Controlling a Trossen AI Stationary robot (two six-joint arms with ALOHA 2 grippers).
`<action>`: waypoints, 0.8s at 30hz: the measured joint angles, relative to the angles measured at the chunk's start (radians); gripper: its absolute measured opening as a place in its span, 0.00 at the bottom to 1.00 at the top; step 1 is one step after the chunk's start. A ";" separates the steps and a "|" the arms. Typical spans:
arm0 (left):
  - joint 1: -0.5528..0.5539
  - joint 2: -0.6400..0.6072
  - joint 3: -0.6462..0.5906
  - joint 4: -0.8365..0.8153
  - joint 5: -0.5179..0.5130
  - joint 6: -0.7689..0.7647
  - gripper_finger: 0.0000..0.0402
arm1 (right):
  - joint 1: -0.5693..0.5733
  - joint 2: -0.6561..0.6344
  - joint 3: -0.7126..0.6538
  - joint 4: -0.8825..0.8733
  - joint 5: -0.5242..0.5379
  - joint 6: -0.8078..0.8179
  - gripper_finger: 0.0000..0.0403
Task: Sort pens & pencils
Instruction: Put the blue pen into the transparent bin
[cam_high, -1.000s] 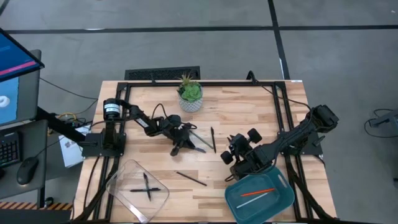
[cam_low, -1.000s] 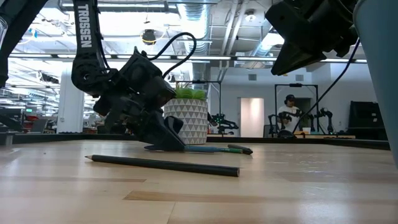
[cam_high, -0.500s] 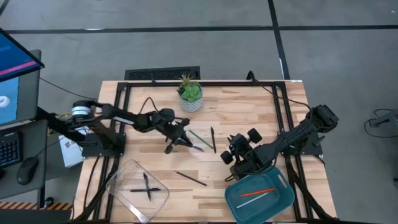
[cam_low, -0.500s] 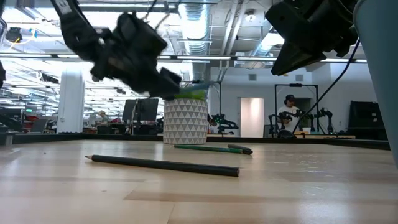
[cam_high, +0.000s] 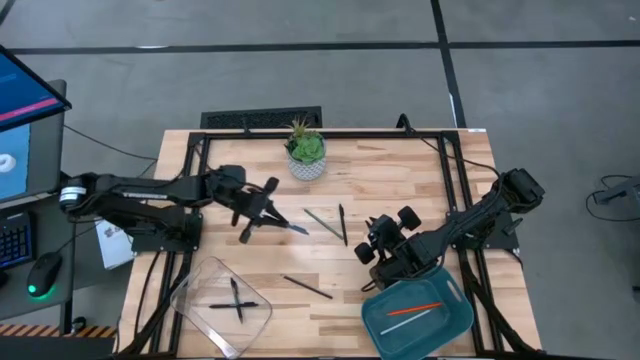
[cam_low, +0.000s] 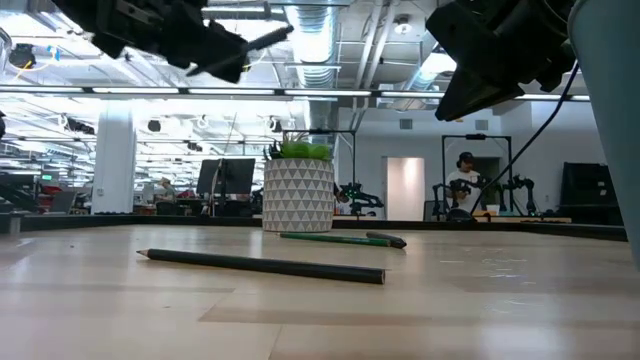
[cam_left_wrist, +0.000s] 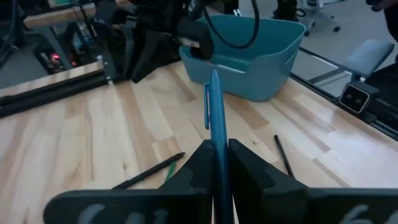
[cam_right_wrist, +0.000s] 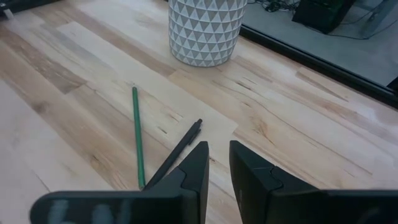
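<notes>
The wooden tabletop carries a teal bin at its near right corner and a clear tray at its near left corner, with a potted plant in a white patterned pot near the middle of the far edge. The left arm reaches in from the left edge, and the left gripper hangs above the tabletop's left-centre, its jaws clenched on a blue pen that sticks out past the fingertips. The right gripper waits over the tabletop's right-centre, just beside the bin's far rim, its fingers a narrow gap apart and grasping nothing. A green pencil and a black pen lie side by side at mid-table; a dark pencil lies nearer the near edge. Two black pens lie crossed in the tray, and an orange-red pencil lies in the bin beside a white one.
</notes>
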 joint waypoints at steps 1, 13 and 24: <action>0.000 -0.018 0.000 -0.014 -0.009 0.000 0.04 | 0.000 0.000 0.000 0.000 0.000 0.000 0.22; -0.013 -0.048 0.000 -0.120 0.129 -0.052 0.04 | 0.000 0.000 0.000 0.000 0.000 0.000 0.22; -0.230 -0.220 0.000 -0.306 0.161 -0.196 0.04 | 0.009 0.000 0.000 0.001 0.000 0.003 0.22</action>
